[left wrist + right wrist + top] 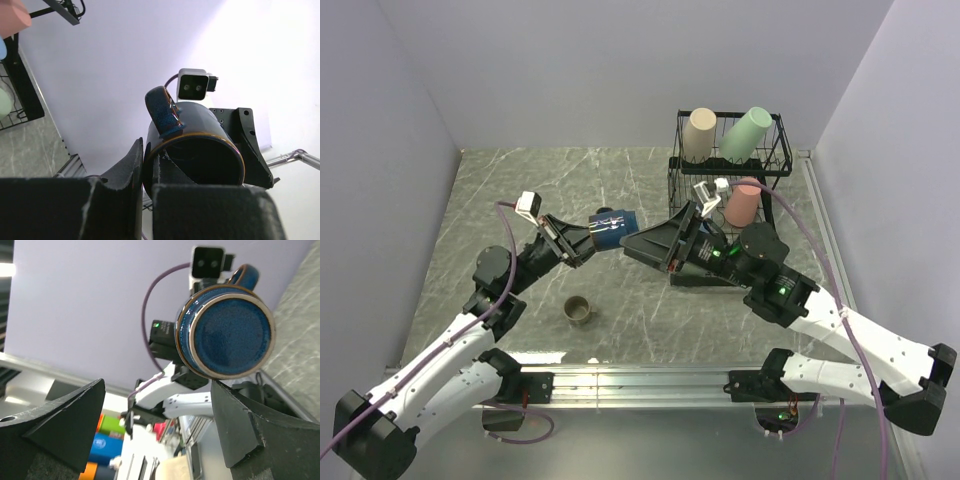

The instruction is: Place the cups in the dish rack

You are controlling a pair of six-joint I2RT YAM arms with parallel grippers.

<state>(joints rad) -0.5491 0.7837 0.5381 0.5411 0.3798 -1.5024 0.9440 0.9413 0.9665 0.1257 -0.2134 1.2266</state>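
Note:
My left gripper [597, 236] is shut on the rim of the dark navy mug [615, 227] and holds it on its side above the table. In the left wrist view one finger is inside the mug [200, 150] and one outside, at the gripper [147, 162]. My right gripper [628, 243] is open and points at the mug's base [225, 332], a little apart; its jaws [159, 392] hold nothing. The olive-tan mug [579, 310] stands on the table. The black wire dish rack [775, 165] at the back right holds a beige tumbler [698, 133], a pale green one [746, 133] and a salmon-pink one [742, 203].
The table is grey marble-patterned, closed in by white walls on the left, back and right. A metal rail [640, 380] with the arm bases runs along the near edge. The rack stands right behind my right arm.

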